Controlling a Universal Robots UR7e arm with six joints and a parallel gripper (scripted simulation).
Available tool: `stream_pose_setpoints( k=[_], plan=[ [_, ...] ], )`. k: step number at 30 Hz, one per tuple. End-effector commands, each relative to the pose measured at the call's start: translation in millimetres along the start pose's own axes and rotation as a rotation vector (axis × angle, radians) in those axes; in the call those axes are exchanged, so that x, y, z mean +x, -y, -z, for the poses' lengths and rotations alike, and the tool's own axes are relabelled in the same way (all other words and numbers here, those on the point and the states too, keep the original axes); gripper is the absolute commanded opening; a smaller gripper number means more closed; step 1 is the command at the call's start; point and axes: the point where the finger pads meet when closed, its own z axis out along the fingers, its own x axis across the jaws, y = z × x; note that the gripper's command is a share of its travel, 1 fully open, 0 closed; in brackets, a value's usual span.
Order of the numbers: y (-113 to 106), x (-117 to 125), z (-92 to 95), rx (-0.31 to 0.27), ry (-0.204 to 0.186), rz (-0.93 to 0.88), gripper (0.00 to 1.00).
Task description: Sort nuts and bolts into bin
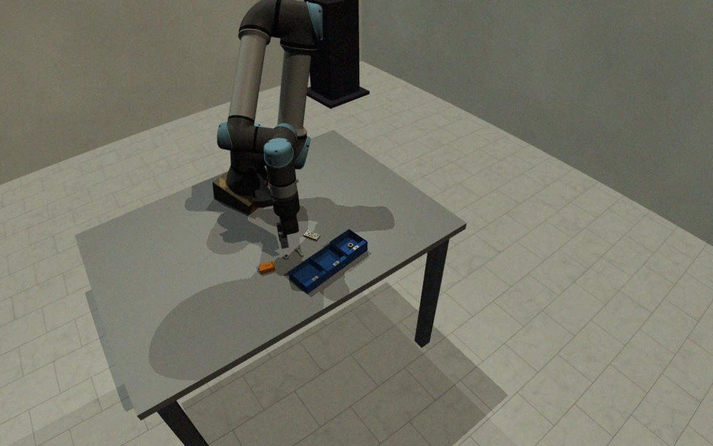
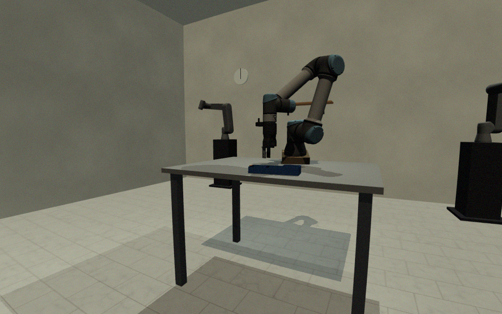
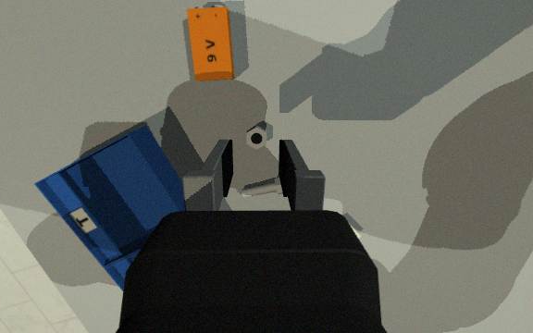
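Steel-grey hex nut (image 1: 285,256) (image 3: 250,140) flat on the table (image 1: 209,310) (image 2: 213,172) (image 3: 340,162) — grey bolt (image 1: 298,251) (image 3: 262,189) beside — brassy nut (image 1: 350,244) in bin

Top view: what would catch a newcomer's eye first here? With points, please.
Probably the bright orange 9 V battery (image 1: 266,267) (image 3: 211,43), lying on the grey table beyond one end of the blue three-bin tray (image 1: 308,288) (image 2: 274,170) (image 3: 165,157). Next, the big dark-jointed arm (image 1: 251,72) (image 2: 323,95) reaching down over the table, its open gripper (image 1: 283,246) (image 2: 265,157) (image 3: 255,156) above the small metal parts.

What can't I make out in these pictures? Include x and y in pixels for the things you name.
- Letters on the middle and far bins of the blue tray (image 1: 308,292) (image 2: 274,170) (image 3: 161,159): too small from the top; the hand (image 3: 255,156) covers that part in the wrist view.
- The bolt's (image 3: 261,189) right end: behind a finger, wrist view.
- The tray's inside: behind its wall, exterior view.
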Motion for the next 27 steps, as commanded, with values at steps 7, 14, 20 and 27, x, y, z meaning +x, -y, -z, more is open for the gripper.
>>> stream_pose_setpoints(
  k=[7,14,20,27],
  plan=[
    [0,-1,-32.5,0.0,0.0,0.0,0.64],
    [0,-1,-48.8,0.0,0.0,0.0,0.64],
    [0,-1,-52.9,0.0,0.0,0.0,0.64],
    [0,-1,-60.9,0.0,0.0,0.0,0.64]
  ],
)
